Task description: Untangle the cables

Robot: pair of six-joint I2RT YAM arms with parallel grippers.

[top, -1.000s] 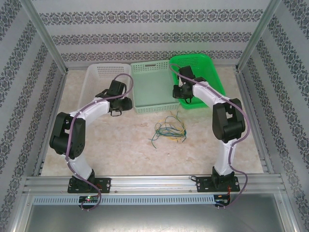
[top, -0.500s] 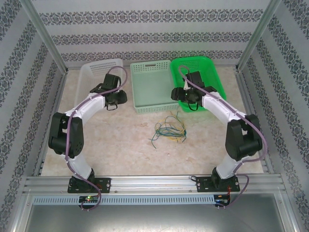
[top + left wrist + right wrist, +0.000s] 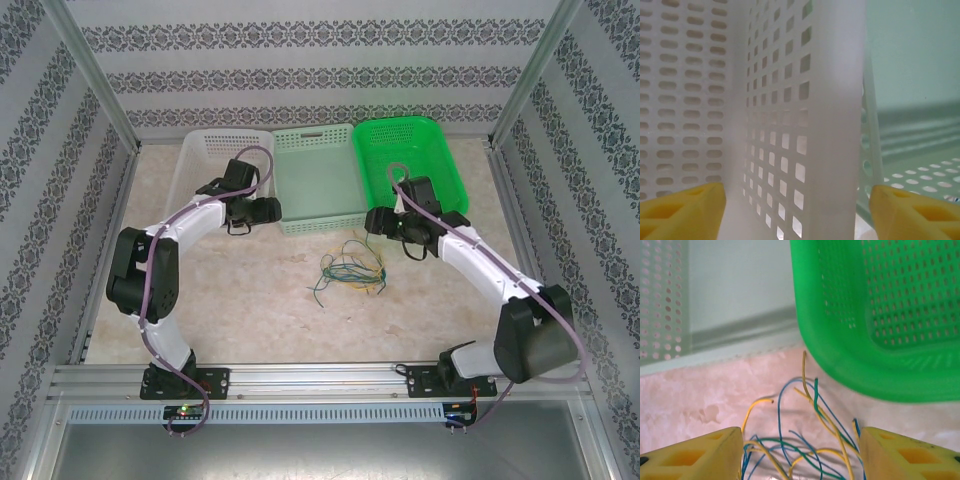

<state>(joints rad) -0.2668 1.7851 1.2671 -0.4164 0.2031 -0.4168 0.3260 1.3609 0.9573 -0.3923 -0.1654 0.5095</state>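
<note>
Green basket [image 3: 400, 150] and mint basket [image 3: 315, 170] just behind tangled cables [image 3: 348, 268]

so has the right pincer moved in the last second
Yes. The right pincer has come nearward off the green basket's left wall, to beside its near-left corner, closer to the cables.

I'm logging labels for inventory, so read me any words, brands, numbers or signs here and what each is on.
No readable text.
The white basket, pale green basket, green basket and cables carry no markings.
The wallpaper is a floral pattern, no letters.
Small parts on the front rail are too small to read.
</note>
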